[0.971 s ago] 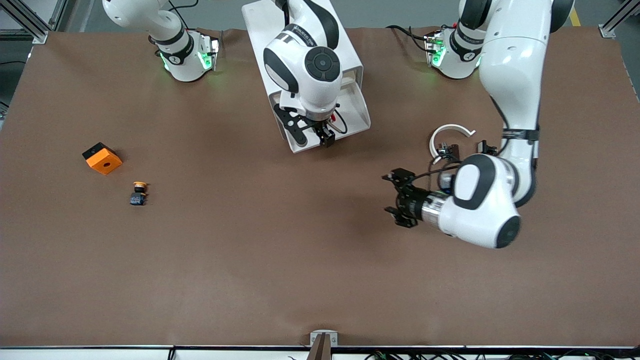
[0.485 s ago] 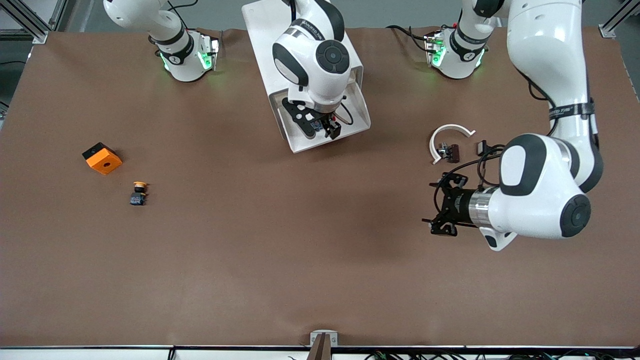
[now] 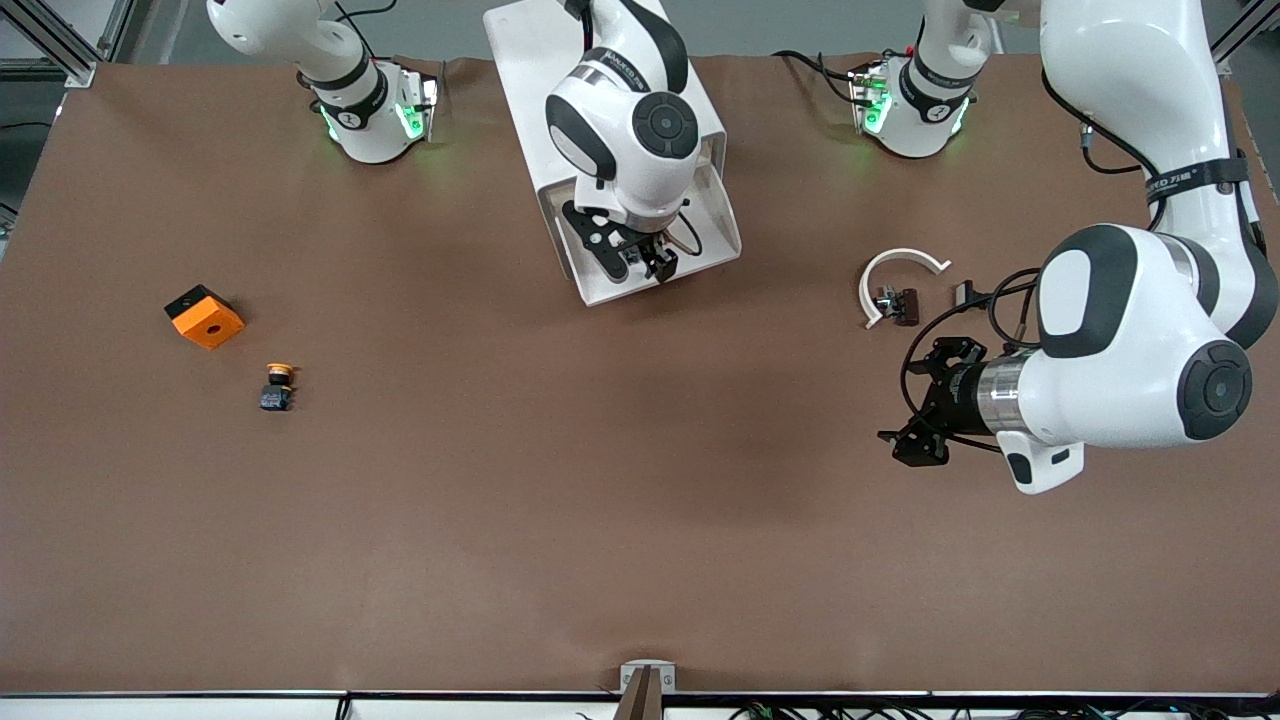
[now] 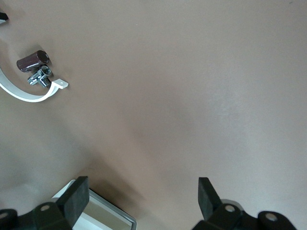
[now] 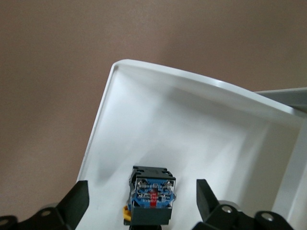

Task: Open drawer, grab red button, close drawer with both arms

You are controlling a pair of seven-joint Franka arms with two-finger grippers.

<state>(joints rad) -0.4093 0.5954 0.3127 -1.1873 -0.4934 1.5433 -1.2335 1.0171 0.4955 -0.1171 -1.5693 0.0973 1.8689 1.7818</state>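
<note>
The white cabinet (image 3: 520,80) stands between the arms' bases with its drawer (image 3: 722,215) pulled open toward the front camera. My right gripper (image 3: 640,265) hangs open just over the drawer. In the right wrist view, the button's dark blue-black body (image 5: 151,194) lies on the drawer's white floor (image 5: 201,139) between the spread fingers of the right gripper (image 5: 140,194), untouched. Its cap is hidden; a small yellow bit shows at its base. My left gripper (image 3: 917,400) is open and empty over bare table toward the left arm's end, also seen in its wrist view (image 4: 142,189).
An orange cube with a hole (image 3: 204,317) and an orange-yellow capped button (image 3: 277,387) lie toward the right arm's end. A white curved clip (image 3: 893,268) with a small dark part (image 3: 905,303) lies beside the left gripper, also in the left wrist view (image 4: 29,93).
The left arm swung away from the drawer toward its own end of the table. The right gripper shifted back a little over the drawer and stays open around the button.
</note>
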